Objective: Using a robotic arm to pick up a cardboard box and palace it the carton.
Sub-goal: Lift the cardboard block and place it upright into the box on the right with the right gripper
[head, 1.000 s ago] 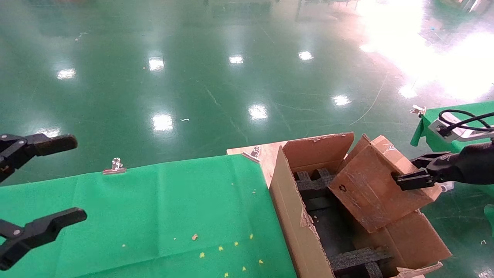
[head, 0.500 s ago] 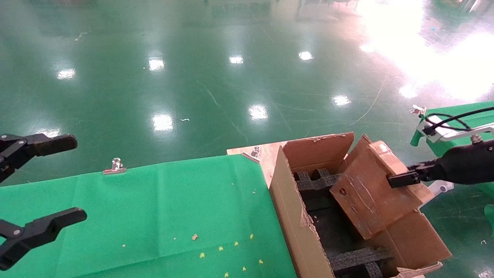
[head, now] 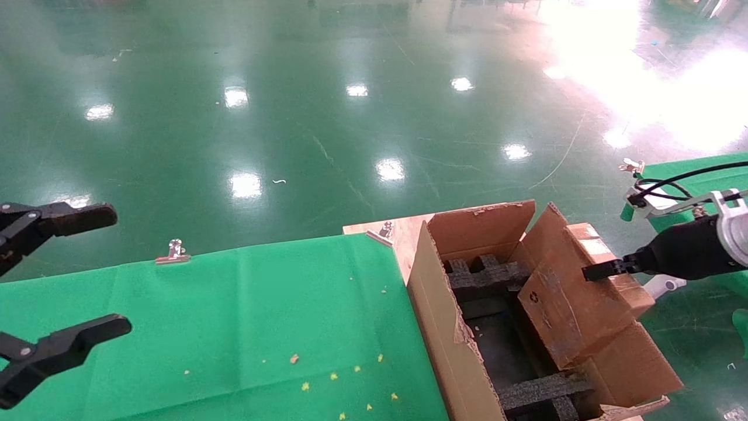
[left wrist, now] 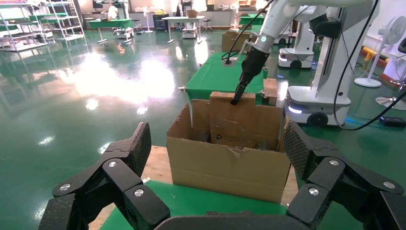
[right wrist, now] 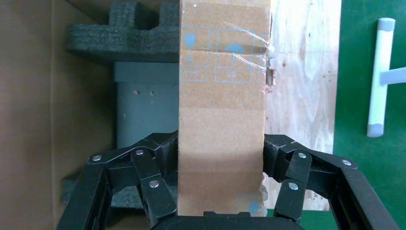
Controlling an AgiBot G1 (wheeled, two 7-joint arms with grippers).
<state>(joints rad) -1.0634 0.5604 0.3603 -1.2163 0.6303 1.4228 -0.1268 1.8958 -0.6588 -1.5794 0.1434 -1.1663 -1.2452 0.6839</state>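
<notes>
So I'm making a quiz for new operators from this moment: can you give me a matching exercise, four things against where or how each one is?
Things:
1. small taped brown cardboard box
2. large brown corrugated carton
3. left gripper
4. black foam inserts

States:
A. open, over the green tablecloth, holding nothing
B. tilted, its lower end inside the carton, clamped by the right gripper
C. lying inside the carton
D. flaps open, standing beside the tablecloth

Pairs: 1-B, 2-D, 3-A, 4-C
</notes>
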